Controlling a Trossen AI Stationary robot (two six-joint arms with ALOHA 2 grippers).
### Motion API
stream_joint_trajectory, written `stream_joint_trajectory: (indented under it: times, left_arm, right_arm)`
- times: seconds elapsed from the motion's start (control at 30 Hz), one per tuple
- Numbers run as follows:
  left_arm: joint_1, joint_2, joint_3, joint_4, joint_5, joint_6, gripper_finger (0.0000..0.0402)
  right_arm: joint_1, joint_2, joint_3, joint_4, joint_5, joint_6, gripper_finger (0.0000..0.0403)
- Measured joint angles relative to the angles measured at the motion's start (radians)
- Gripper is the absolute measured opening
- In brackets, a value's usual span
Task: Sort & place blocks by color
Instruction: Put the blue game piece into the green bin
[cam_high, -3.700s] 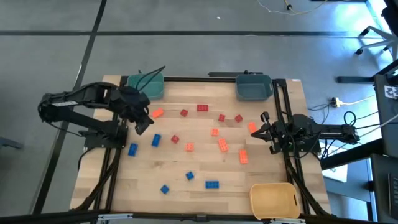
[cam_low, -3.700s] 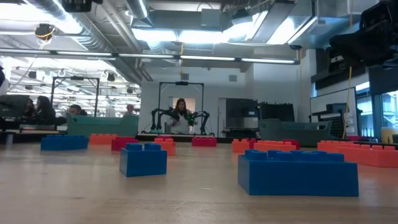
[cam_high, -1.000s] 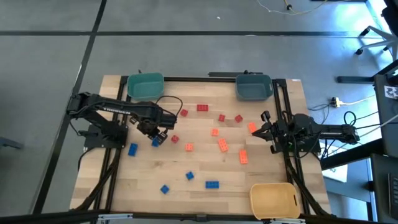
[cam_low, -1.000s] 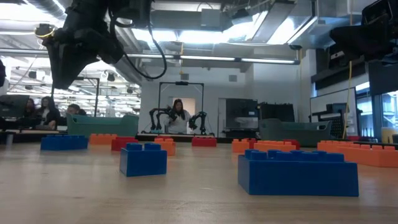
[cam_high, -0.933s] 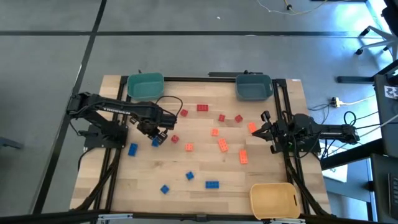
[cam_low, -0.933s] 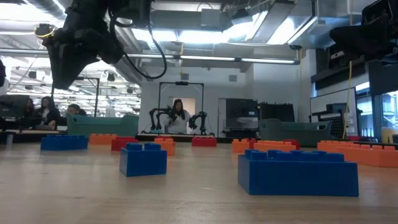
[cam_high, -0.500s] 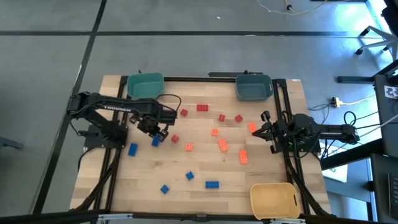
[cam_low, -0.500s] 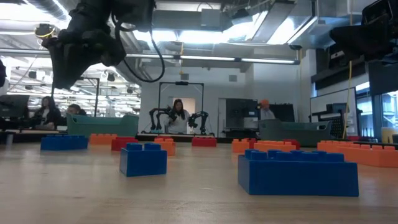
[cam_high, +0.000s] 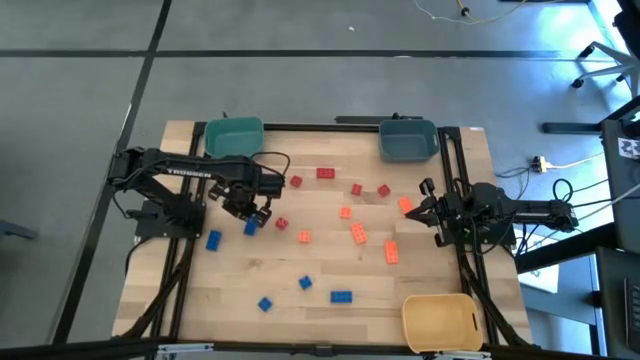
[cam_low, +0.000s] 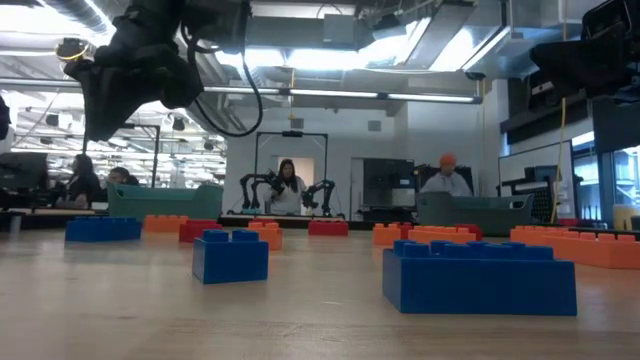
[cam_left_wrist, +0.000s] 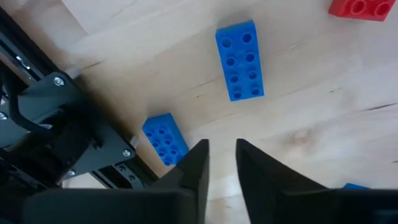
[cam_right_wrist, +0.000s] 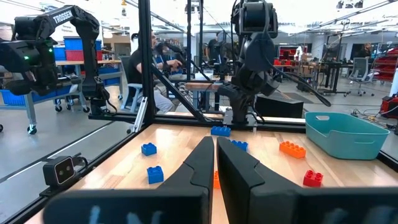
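Most blocks lie unsorted on the worktop (cam_high: 430, 268). My left hand (cam_high: 258, 213), left of centre, is narrow and empty above a blue block (cam_high: 250, 228). My right hand (cam_high: 430, 213) waits shut at the right edge.

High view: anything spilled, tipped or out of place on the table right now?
Nothing stands out. The blocks lie loose and unsorted on the table, as expected mid-sort; none has fallen off. The three bins sit upright at its edges. The left pincer hovers over a blue block.
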Motion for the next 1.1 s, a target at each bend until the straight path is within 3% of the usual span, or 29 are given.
stream_joint_trajectory:
  times: [0.2, 0.47, 0.77, 1.1]
  left_arm:
    - [0.0, 0.0, 0.0, 0.0, -0.016, -0.004, 0.0025]
    - [0.025, 0.0, -0.054, 0.001, 0.003, -0.056, 0.0065]
    - [0.029, 0.0, -0.215, 0.007, 0.176, -0.137, 0.0077]
    - [-0.036, 0.001, -0.121, 0.058, 0.01, -0.155, 0.008]
  right_arm:
    - [0.0, 0.0, 0.0, 0.0, 0.0, 0.0, 0.0023]
    - [0.0, 0.0, 0.0, 0.001, 0.0, 0.0, 0.0023]
    - [0.0, 0.0, 0.0, 0.051, 0.0, 0.0, 0.0023]
    - [0.0, 0.0, 0.0, 0.053, 0.0, 0.0, 0.0023]
